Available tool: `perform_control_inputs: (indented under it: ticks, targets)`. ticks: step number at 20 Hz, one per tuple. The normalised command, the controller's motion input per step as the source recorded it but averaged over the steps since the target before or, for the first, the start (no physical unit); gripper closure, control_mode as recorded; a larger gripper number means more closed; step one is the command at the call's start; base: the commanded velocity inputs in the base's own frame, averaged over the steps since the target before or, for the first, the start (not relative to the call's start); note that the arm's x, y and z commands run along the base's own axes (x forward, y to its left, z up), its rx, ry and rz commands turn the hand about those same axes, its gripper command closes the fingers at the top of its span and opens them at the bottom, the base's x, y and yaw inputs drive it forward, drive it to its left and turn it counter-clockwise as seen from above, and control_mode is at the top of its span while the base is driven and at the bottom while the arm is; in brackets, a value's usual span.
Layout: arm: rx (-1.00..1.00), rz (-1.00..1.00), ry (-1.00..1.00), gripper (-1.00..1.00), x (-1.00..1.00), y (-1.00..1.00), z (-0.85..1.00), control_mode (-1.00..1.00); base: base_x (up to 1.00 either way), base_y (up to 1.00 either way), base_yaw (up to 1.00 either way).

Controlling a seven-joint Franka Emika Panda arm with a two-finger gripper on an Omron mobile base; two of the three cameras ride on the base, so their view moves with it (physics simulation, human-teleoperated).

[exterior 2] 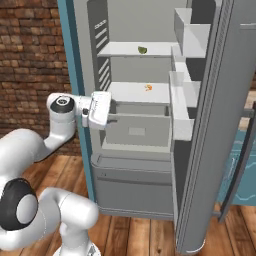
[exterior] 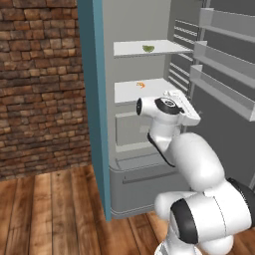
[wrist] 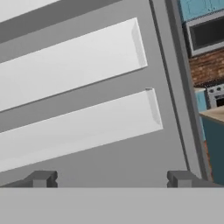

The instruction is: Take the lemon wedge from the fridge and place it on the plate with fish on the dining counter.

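The fridge [exterior: 149, 149] stands open with its door [exterior 2: 210, 125] swung to the right. The lemon wedge [exterior: 148, 48] [exterior 2: 142, 49], small and yellowish-green, lies on the upper white shelf. My gripper [wrist: 111, 179] is open, its two dark fingertips wide apart with nothing between them. The hand [exterior: 182, 107] [exterior 2: 100, 109] hovers in front of the middle shelf, lower than the wedge, and faces the door's inner shelves [wrist: 78, 65]. The plate is out of view.
A small orange curled item [exterior: 141, 84] [exterior 2: 148, 87] lies on the middle shelf, above a drawer [exterior 2: 140, 130]. A brick wall [exterior: 40, 84] stands to the left. Past the door edge are a tan counter top over teal [wrist: 214, 116] and a stove [wrist: 216, 94].
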Motion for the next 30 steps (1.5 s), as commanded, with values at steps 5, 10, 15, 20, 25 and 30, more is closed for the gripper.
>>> perform_control_inputs:
  ticks: [5,10,15,20,25,30]
  targets:
    - [0.0,0.14,0.0,-1.0,0.0,-0.16,0.0,-1.0,0.0,0.0,0.0]
    - [0.05,0.11,0.0,-1.0,0.0,-0.33,0.01,-1.0,0.0,0.0,0.0]
    - [0.19,0.03,0.2,-1.0,0.0,0.1,0.33,-1.0,0.0,0.0,0.0]
    - [0.34,0.09,0.36,-1.0,-0.02,0.24,0.43,-1.0,0.0,0.0,0.0]
    - [0.22,0.09,0.12,-1.0,-0.03,0.09,0.0,-1.0,0.0,0.0,0.0]
    - [0.06,0.21,0.0,-1.0,-0.07,0.0,-0.39,-1.0,0.0,0.0,0.0]
